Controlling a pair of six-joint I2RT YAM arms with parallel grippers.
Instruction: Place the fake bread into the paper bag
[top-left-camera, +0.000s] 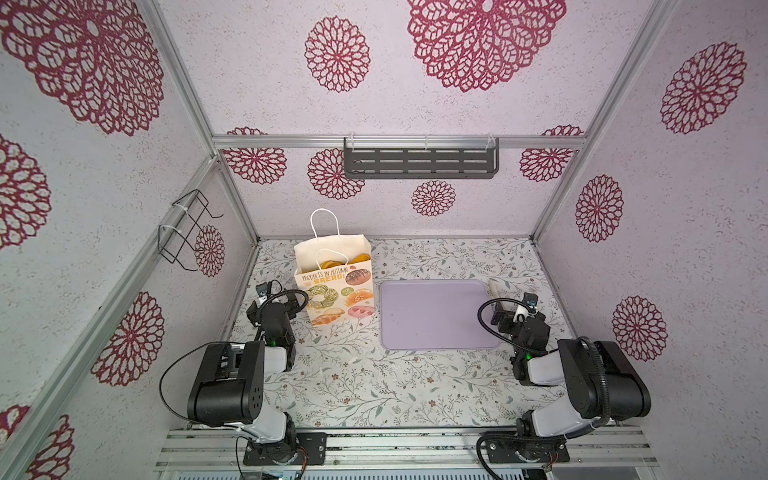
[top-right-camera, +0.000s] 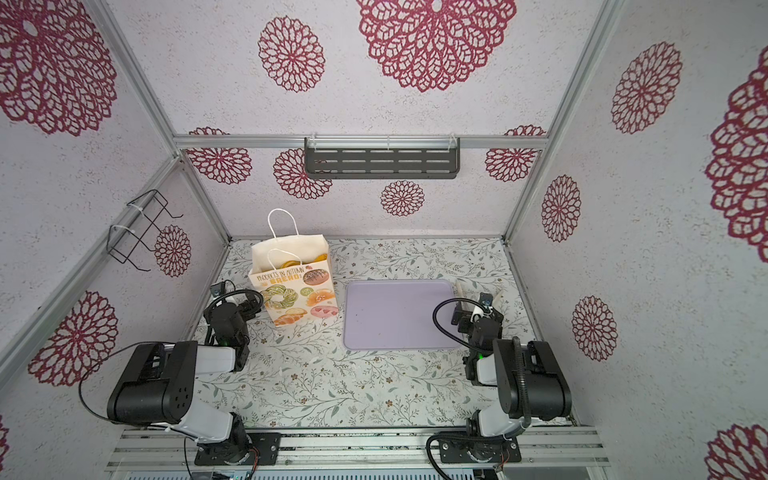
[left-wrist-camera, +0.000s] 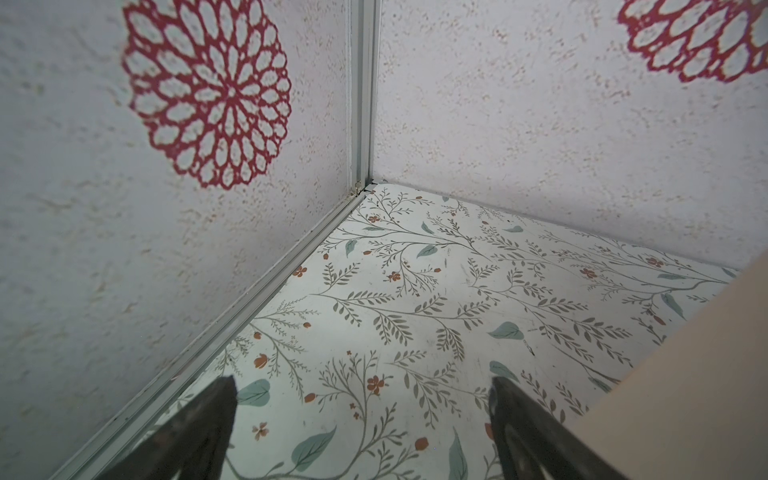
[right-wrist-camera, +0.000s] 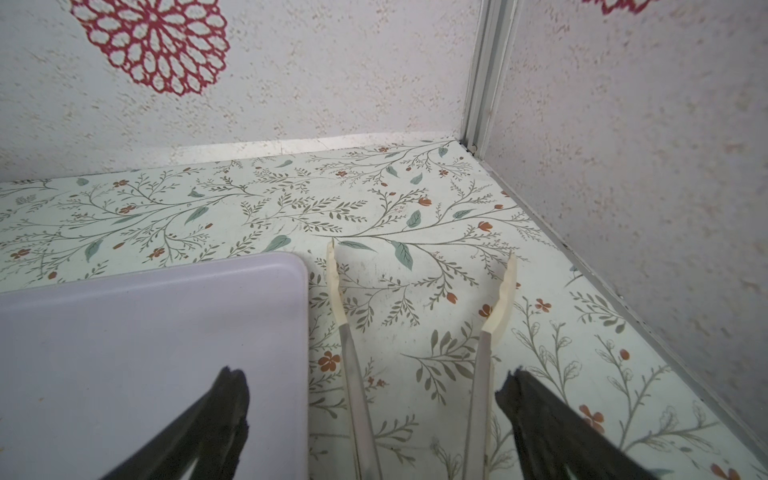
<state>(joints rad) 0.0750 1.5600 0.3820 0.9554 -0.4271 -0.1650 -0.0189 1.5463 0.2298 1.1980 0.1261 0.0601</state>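
Observation:
The paper bag (top-left-camera: 334, 291) (top-right-camera: 291, 291) stands upright and open at the back left of the table. Orange and golden fake bread (top-left-camera: 332, 264) (top-right-camera: 291, 263) shows inside its mouth. My left gripper (top-left-camera: 296, 302) (left-wrist-camera: 362, 384) is open and empty, low beside the bag's left side; the bag's plain wall (left-wrist-camera: 685, 395) fills a corner of the left wrist view. My right gripper (top-left-camera: 509, 309) (right-wrist-camera: 375, 376) is open just right of the lilac tray (top-left-camera: 436, 316) (right-wrist-camera: 145, 353). Its fingers stand either side of cream-tipped tongs (right-wrist-camera: 500, 291) lying on the table, without touching them.
The tray (top-right-camera: 399, 316) holds nothing. The tongs' tips (top-right-camera: 460, 289) point to the back wall. A grey slotted shelf (top-left-camera: 419, 162) hangs on the back wall and a black wire rack (top-left-camera: 187, 232) on the left wall. Walls stand close to both grippers.

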